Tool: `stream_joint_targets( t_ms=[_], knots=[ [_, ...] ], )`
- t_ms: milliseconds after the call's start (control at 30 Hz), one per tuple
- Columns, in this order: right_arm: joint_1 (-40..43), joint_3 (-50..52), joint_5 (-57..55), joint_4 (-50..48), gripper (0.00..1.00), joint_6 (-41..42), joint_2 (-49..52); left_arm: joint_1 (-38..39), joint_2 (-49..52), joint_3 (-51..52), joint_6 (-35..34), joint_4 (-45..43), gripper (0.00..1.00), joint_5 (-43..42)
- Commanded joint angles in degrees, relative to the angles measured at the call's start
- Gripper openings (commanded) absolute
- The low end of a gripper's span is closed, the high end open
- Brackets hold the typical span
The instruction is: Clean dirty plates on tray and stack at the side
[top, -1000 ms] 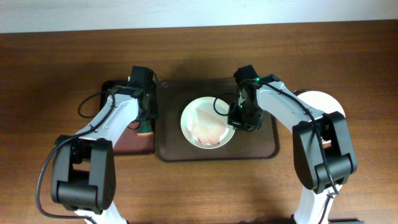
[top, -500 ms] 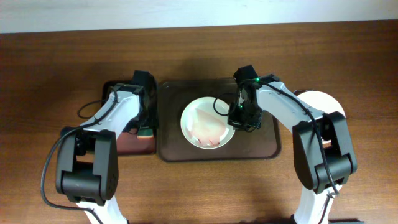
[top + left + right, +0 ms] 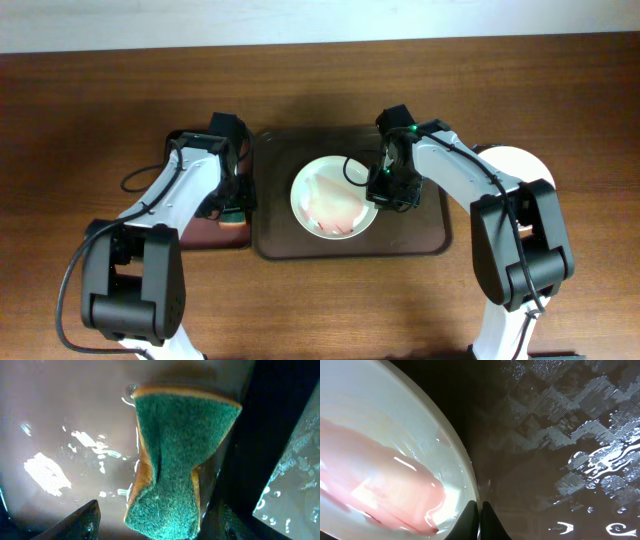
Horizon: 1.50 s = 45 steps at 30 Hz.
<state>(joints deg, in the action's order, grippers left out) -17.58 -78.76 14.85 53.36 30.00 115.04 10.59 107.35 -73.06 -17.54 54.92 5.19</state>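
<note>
A white plate smeared with red lies on the dark brown tray. My right gripper is shut on the plate's right rim. In the right wrist view the fingertips pinch the thin rim of the plate over the tray's floor. My left gripper is open over a green sponge. In the left wrist view the sponge, green with an orange edge, stands between the spread fingers. A second white plate lies right of the tray, partly hidden by my right arm.
The sponge rests on a narrower reddish-brown tray just left of the dark tray. A black cable loops left of my left arm. Bare wooden table lies in front and behind.
My left arm has shifted slightly over the side tray, staying above the sponge. My right gripper and the plate have not moved.
</note>
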Motion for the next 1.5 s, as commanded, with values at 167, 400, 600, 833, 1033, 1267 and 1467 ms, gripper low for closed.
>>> stream_joint_targets(
  t_ms=[167, 400, 600, 833, 1033, 1267, 1467],
  knots=[
    [-0.4, -0.4, -0.3, 0.4, 0.04, 0.3, 0.7, 0.1, -1.2, 7.5, 0.1, -6.1, 0.63, -1.1],
    [-0.4, -0.4, -0.3, 0.4, 0.04, 0.3, 0.7, 0.1, -1.2, 7.8, 0.1, -9.8, 0.0, -1.1],
    [-0.4, -0.4, -0.8, -0.4, 0.04, 0.3, 0.4, 0.1, -9.4, 3.8, 0.7, -5.2, 0.61, -1.5],
    [-0.4, -1.0, -13.2, 1.7, 0.04, -3.0, -11.5, 0.1, -14.1, 3.8, 0.7, -4.9, 0.92, -1.5],
    [-0.5, -1.0, -23.0, 5.8, 0.04, -5.7, -21.9, 0.1, -14.1, 3.8, 0.7, -4.7, 0.93, -1.5],
    [2.0, -0.9, -20.5, 5.4, 0.33, -5.8, -16.1, 0.1, -14.1, 3.8, 0.7, -4.3, 0.93, -1.6],
    [12.2, -0.9, -11.0, 0.4, 0.42, -16.2, -10.5, 0.1, -14.1, 3.8, 0.7, -4.2, 0.93, -1.6]
  ],
)
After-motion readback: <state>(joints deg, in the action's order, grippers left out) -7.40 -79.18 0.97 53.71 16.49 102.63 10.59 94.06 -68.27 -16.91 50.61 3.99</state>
